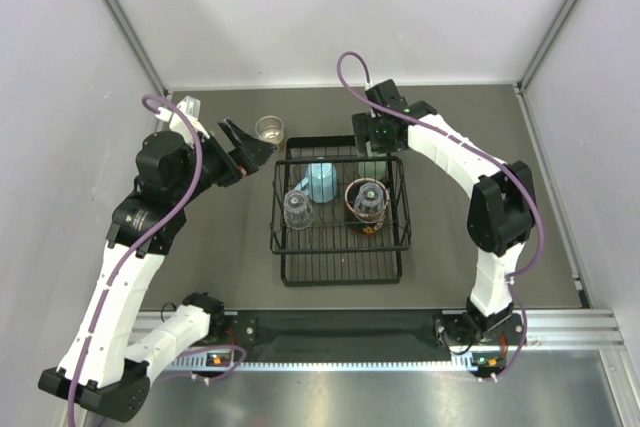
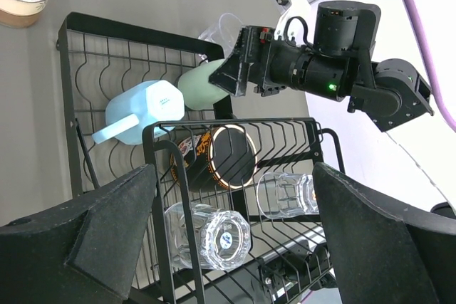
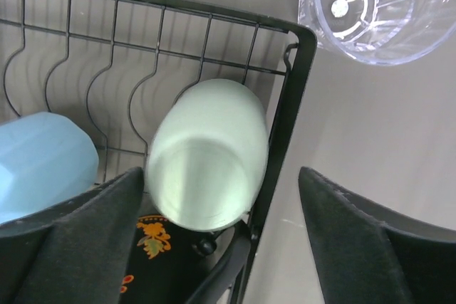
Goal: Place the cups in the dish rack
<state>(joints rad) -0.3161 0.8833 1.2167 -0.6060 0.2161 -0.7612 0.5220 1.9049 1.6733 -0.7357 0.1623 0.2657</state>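
A: Top view: dish rack mid grey table, well off white walls. L gripper spread, empty, nr tan cup.
B: L wrist: blue mug, clear glasses inside. R wrist: R gripper released, straddling green tumbler at rack's corner.

We see a matte grey table filling the floor of a white enclosure. A plain white back wall rises behind it, with a left wall and a right wall slanting in at the sides. Two silver corner posts, the left post and the right post, run diagonally down to the table's far corners. Along the near edge lies a ribbed aluminium rail, and a flat black plate sits in its middle stretch. Below that we find a brushed metal surface with a dull sheen. Both wrist views show the same grey tabletop as background.
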